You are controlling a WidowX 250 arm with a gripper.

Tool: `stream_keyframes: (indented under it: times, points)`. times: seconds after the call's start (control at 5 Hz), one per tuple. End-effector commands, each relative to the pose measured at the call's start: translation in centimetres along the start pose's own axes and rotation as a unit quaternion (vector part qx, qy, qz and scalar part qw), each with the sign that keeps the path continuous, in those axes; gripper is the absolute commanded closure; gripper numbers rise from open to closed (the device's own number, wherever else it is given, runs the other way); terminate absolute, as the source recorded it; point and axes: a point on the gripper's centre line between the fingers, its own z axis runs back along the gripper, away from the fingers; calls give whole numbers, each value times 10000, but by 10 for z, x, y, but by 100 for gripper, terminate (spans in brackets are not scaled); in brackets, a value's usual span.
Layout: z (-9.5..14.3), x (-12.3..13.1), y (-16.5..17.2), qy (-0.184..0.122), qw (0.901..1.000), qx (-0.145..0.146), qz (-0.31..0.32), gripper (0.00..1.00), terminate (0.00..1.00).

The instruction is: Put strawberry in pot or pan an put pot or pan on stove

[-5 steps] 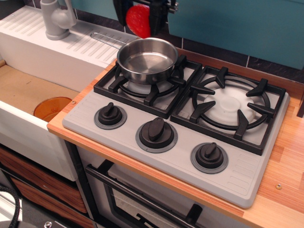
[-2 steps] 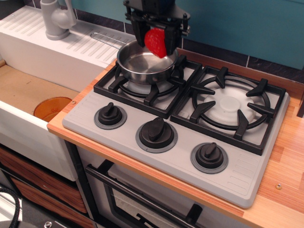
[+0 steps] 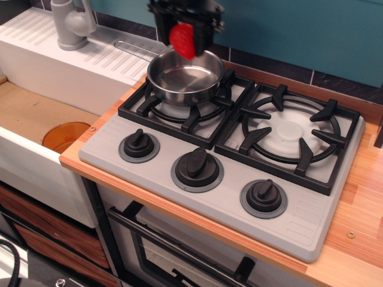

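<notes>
At the far left a grey toy faucet (image 3: 70,24) stands on the white ribbed drainboard (image 3: 66,51), its top cut off by the frame edge. Below it, in the wooden sink well (image 3: 33,113), an orange round dish (image 3: 66,136) shows only partly, its near side hidden behind the white sink front.

Next comes the pan (image 3: 186,76), sitting upright on the left burner grate of the stove (image 3: 233,155), its bowl bare and shiny. Its thin wire handle (image 3: 134,49) runs back and to the left over the drainboard.

My gripper (image 3: 184,27) hangs above the pan's far rim, my fingers (image 3: 160,24) clamped on either side of the strawberry (image 3: 182,40). The berry's long axis runs nearly vertical, its narrow tip pointing down toward the pan and slightly right. Its leafy top is hidden up between my jaws. The berry is blurred, and it is clear of the pan's rim. Most of my arm is cut off at the top.

To the right, the second burner (image 3: 291,133) lies bare, and three black knobs (image 3: 197,162) line the front.
</notes>
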Motion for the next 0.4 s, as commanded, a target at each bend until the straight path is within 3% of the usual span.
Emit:
stream_keyframes:
  times: [0.0, 0.2]
  points:
    - [16, 10, 17, -177, 9997, 178, -31, 0, 0]
    - [16, 4, 17, -145, 9998, 126, -23, 0, 0]
